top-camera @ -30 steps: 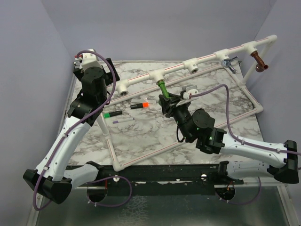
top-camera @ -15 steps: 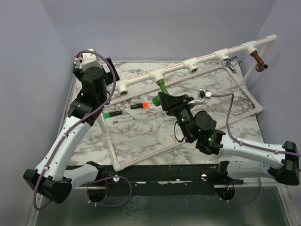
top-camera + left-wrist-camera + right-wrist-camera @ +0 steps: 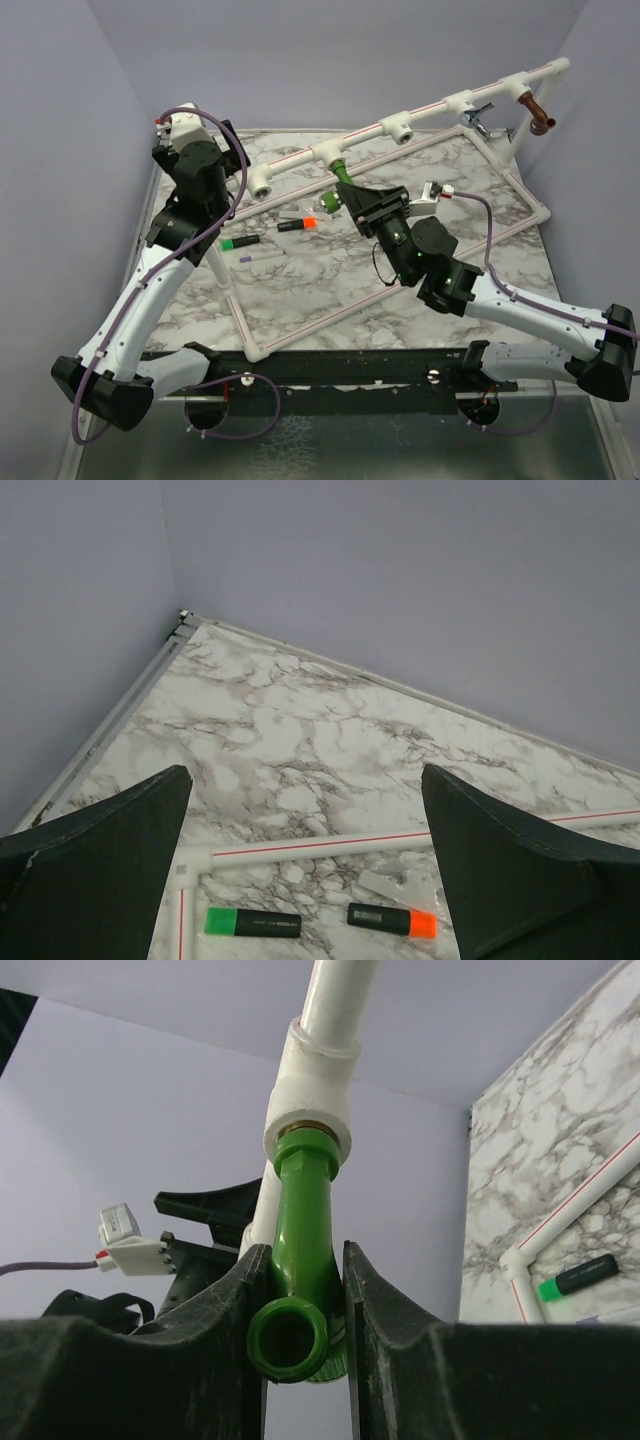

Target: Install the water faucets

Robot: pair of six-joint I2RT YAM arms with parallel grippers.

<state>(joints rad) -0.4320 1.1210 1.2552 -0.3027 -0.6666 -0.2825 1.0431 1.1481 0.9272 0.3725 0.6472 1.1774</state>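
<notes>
Gripping the green faucet with my right tool: both fingers are clenched flat on the sides of its body, just above the round spout mouth, which faces my wrist camera. The faucet's other end sits in the brass-ringed socket of a white tee fitting; I can't tell how far in it is threaded. Seen from overhead, that tee is second from the left on the raised pipe rail, over the far middle of the surface, and the faucet slants down from it toward the near edge into my tool. The chrome faucet hangs from the fourth tee and the copper faucet from the rail's right end. Both are up by the far right corner, well apart from my right tool. My left tool is released, fingers spread wide with nothing between them, raised over the far left part of the surface with the far left corner in its wrist view. Below it a white pipe of the frame lies on the surface, and just past that are a green-capped marker and an orange-capped marker, lying flat in a row, near each other but not touching, left of the surface's middle. A thin pale pen lies just on the near side of the green-capped one.
</notes>
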